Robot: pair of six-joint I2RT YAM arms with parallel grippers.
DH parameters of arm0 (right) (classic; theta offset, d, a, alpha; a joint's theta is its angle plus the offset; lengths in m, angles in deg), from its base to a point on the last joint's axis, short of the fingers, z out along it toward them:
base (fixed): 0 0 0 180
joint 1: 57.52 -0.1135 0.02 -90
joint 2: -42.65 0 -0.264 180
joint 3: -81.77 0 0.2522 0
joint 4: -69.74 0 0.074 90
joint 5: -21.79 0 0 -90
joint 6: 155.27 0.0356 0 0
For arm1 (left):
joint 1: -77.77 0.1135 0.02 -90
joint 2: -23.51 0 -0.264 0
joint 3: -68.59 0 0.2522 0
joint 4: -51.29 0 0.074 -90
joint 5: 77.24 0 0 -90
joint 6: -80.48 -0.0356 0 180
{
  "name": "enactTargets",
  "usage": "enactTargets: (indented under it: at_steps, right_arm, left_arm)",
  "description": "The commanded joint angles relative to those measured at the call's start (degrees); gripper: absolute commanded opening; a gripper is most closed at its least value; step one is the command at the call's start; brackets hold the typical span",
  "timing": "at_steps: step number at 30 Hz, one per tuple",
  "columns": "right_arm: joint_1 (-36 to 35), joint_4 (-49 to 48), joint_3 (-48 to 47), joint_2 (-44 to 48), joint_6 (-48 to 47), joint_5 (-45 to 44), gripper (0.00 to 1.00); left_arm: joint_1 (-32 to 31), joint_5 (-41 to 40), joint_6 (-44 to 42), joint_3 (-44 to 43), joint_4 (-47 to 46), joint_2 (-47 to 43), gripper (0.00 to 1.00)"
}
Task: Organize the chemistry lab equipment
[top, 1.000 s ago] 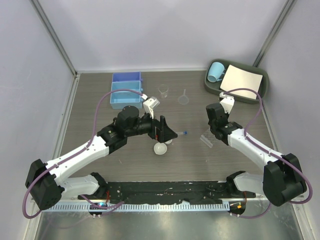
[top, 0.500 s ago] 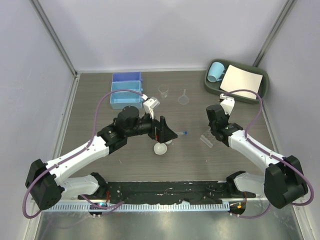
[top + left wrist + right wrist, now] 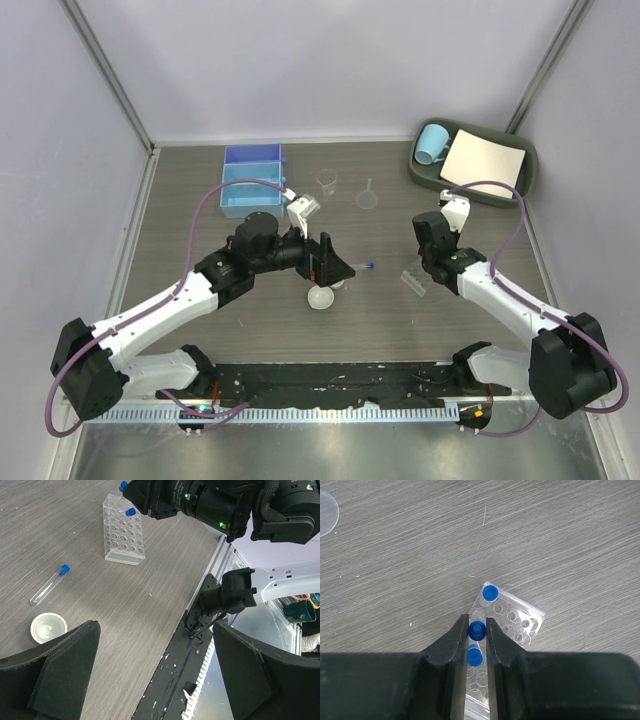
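In the top view, left of centre, the left gripper (image 3: pixel 335 262) is hanging released, its jaws standing wide apart above the table (image 3: pixel 200 200). Just below it a small white dish (image 3: pixel 321 297) is lying, and a loose tube (image 3: pixel 49 584) with a blue cap is lying near the dish. Right of centre, the right gripper (image 3: pixel 477 622) is clenching a blue-capped tube (image 3: pixel 477 629) over the clear rack (image 3: pixel 517 622), where two more blue caps (image 3: pixel 490 593) are showing.

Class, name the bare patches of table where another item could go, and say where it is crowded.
Bare: left of the blue bins; also between the white dish and the near rail. Crowded: mid-table, around dish, loose tube and rack.
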State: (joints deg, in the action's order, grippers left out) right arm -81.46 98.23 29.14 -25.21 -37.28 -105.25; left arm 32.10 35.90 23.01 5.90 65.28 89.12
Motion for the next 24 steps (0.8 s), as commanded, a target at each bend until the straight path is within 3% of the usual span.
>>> enactTargets:
  at_steps: [1, 18, 24]
  right_arm:
    - [-0.31, -0.04, 1.17, 0.36, 1.45, -1.72, 0.01]
    - [-0.23, 0.92, -0.41, -3.86, 3.74, -1.37, 0.15]
    - [-0.31, 2.06, -1.47, -4.57, 4.71, -1.28, 0.34]
  left_arm:
    - [0.14, 0.68, -0.28, -0.03, -2.34, -1.71, 1.0]
    - [0.14, 0.42, -0.37, 0.06, -2.16, -1.8, 1.0]
    - [0.14, -0.19, -0.54, -0.2, -1.9, -1.09, 1.0]
